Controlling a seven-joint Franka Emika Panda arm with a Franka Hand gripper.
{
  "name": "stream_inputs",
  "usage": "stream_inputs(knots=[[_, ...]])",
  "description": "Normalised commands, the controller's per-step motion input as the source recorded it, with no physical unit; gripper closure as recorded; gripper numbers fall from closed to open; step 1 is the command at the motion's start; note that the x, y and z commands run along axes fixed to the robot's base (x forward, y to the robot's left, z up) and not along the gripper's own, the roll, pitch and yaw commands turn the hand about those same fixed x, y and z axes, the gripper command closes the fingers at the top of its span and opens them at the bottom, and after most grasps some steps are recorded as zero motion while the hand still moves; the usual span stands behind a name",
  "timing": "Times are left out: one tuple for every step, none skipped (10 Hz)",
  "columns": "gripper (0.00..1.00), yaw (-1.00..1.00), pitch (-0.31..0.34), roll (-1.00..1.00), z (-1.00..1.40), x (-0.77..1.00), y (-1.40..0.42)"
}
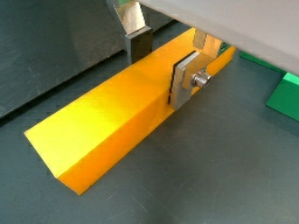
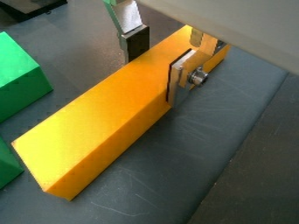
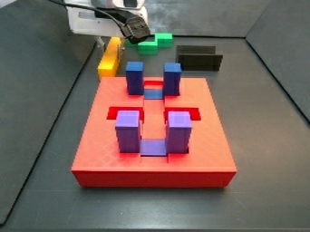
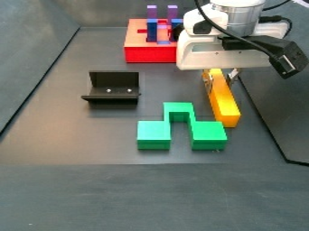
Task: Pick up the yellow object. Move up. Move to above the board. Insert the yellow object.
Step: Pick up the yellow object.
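Observation:
The yellow object (image 1: 100, 127) is a long yellow-orange bar lying flat on the dark floor, seen in both wrist views (image 2: 100, 131) and both side views (image 3: 111, 56) (image 4: 225, 104). My gripper (image 1: 162, 63) is low over the bar's far end, with one finger on each long side. One silver finger with its dark pad (image 1: 184, 80) lies against the bar's side. The other pad (image 1: 138, 45) stands a little apart from it. The jaws are closing on the bar. The red board (image 3: 103, 145) with blue and purple blocks lies beside the bar (image 4: 143, 51).
A green notched block (image 4: 179, 132) lies close beside the bar (image 2: 17, 79) (image 1: 284, 94) (image 3: 154, 41). The dark fixture (image 4: 112, 88) stands on the floor to one side (image 3: 200, 60). Grey walls enclose the floor.

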Motion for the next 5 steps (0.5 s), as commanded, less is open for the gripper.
stream_inputs(knots=[[1.0, 0.0, 0.0, 0.0, 0.0, 0.0, 0.0], [1.0, 0.0, 0.0, 0.0, 0.0, 0.0, 0.0], [1.0, 0.0, 0.0, 0.0, 0.0, 0.0, 0.0], [1.0, 0.0, 0.0, 0.0, 0.0, 0.0, 0.0], [1.0, 0.0, 0.0, 0.0, 0.0, 0.0, 0.0]])
